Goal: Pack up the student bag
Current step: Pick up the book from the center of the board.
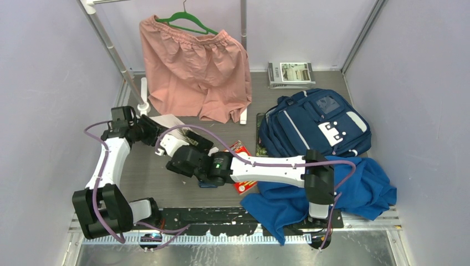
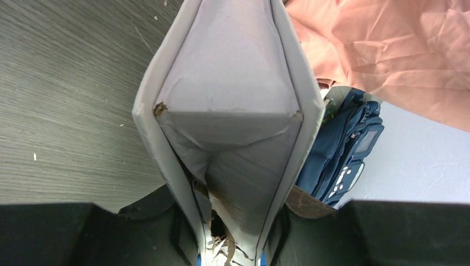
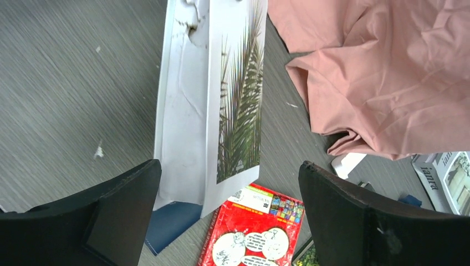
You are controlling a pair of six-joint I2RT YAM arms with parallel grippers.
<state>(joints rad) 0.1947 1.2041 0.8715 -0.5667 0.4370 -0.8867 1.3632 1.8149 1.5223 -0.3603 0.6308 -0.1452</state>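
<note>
Top view: student bag (image 1: 313, 124) lies near the table's (image 1: 144, 183) far right corner; I see nothing packed.
Left wrist: my left pincer (image 2: 233, 221) grasps a white book-shaped box (image 2: 233, 83).
Right wrist: my right pincer (image 3: 227, 166) is released and empty.
Progress: barely begun, I judge.
</note>
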